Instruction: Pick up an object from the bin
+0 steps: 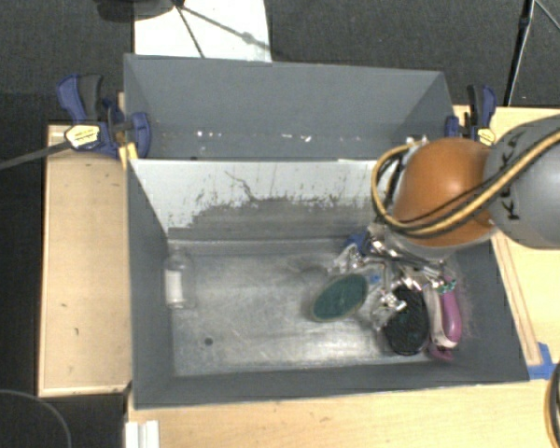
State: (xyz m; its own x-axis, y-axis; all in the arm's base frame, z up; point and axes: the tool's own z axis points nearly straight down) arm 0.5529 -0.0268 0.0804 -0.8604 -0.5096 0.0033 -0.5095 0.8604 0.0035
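Can't tell tool open or closed, low at right front of bin beside dark green oval disc, black lump and purple piece; judging disc light, stiff, flat-lying, likely slick, so pinch across short axis.

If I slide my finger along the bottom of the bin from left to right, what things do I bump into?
small clear bottle-like thing → dark green oval thing → black rounded thing → purple stick-shaped thing
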